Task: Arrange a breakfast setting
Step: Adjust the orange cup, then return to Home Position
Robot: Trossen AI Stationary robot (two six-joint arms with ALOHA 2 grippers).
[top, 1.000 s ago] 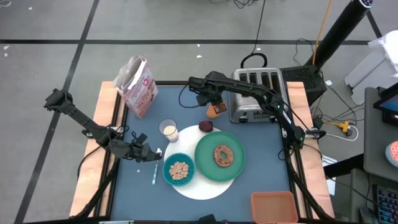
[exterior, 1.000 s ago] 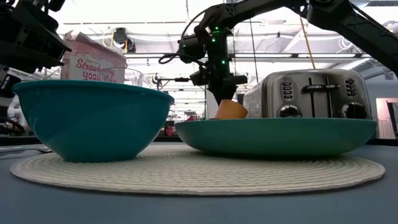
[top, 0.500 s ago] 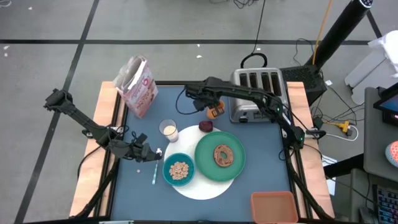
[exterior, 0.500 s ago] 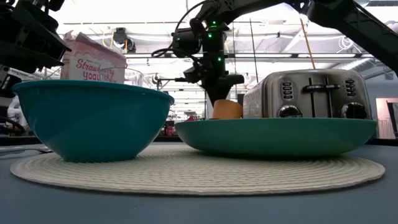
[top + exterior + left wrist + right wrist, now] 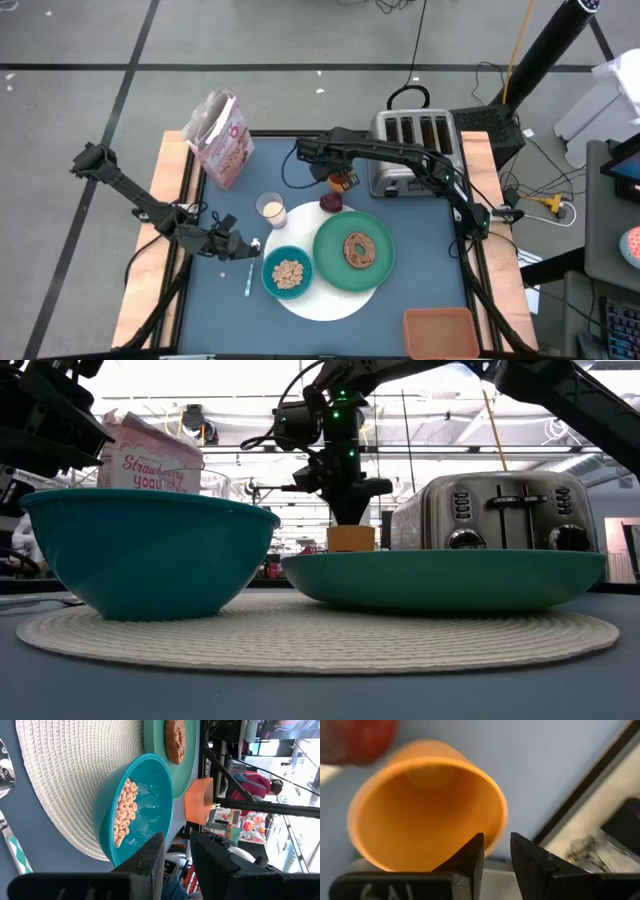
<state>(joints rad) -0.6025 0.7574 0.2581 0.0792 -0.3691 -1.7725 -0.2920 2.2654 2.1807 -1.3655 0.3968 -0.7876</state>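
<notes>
My right claw [image 5: 341, 181] is part open at the orange cup's [image 5: 343, 182] rim, not gripping it, at the far side of the table [image 5: 420, 270], just left of the toaster [image 5: 412, 150]. The dark-red fruit [image 5: 331, 203] lies just near of it. My left claw [image 5: 252, 246], fingers almost together, waits by the spoon [image 5: 248, 277], left of the teal bowl [image 5: 287, 272].
</notes>
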